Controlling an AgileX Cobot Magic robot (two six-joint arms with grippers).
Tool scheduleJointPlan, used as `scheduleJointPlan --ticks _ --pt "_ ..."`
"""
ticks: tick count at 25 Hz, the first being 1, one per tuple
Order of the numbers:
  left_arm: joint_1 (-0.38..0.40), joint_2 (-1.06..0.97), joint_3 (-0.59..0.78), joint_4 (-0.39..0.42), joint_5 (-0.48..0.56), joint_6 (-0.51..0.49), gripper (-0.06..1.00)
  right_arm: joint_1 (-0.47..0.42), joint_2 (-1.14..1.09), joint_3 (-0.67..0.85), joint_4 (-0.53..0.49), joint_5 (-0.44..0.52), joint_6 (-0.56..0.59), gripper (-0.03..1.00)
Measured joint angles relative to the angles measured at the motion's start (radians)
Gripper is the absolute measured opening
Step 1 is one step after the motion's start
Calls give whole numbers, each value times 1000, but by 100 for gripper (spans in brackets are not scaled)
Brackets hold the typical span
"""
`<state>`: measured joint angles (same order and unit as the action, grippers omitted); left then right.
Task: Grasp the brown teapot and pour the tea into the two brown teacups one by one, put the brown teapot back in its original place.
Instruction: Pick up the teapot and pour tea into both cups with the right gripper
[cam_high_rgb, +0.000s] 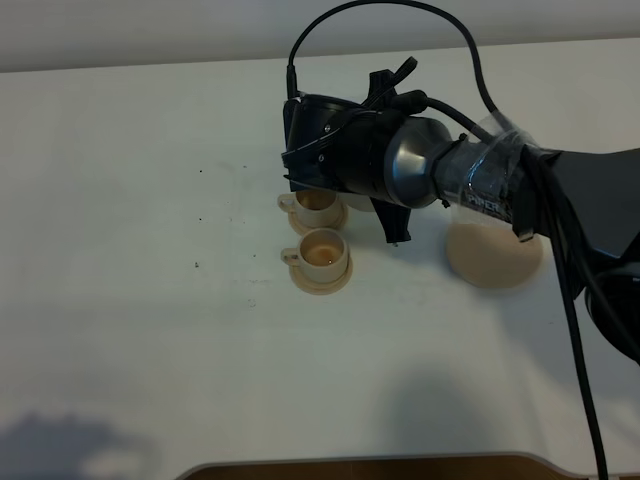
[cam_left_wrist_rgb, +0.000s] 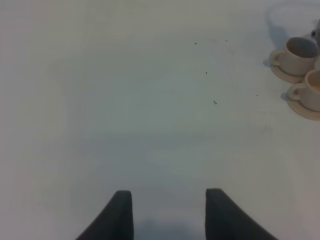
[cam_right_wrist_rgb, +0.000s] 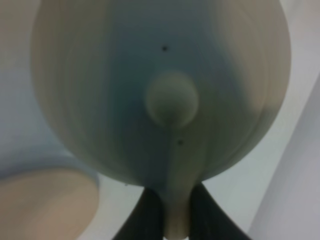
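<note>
My right gripper (cam_right_wrist_rgb: 172, 220) is shut on the loop handle of the brown teapot (cam_right_wrist_rgb: 165, 75), whose knobbed lid fills the right wrist view. In the exterior high view my right arm (cam_high_rgb: 400, 160) reaches across the middle and hides the teapot, held above the far teacup (cam_high_rgb: 318, 204). The near teacup (cam_high_rgb: 322, 254) stands just in front of it on its small saucer and holds tan liquid. Both cups also show in the left wrist view (cam_left_wrist_rgb: 299, 54) (cam_left_wrist_rgb: 312, 90). The wide beige saucer plate (cam_high_rgb: 493, 256) lies bare to the right. My left gripper (cam_left_wrist_rgb: 170, 215) is open and empty over bare table.
The white table (cam_high_rgb: 150, 300) extends to the left and front of the cups. A few dark specks (cam_high_rgb: 197, 265) lie on it left of the cups. The right arm's black cable (cam_high_rgb: 575, 300) hangs along the right side.
</note>
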<state>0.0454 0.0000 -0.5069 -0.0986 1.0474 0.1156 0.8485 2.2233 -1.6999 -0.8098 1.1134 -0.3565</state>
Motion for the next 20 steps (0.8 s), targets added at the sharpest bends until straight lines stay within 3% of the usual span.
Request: scheduleJointPlan --ticks 20 --pt "0 0 0 0 0 0 37 32 33 0 -138 32 -19 10"
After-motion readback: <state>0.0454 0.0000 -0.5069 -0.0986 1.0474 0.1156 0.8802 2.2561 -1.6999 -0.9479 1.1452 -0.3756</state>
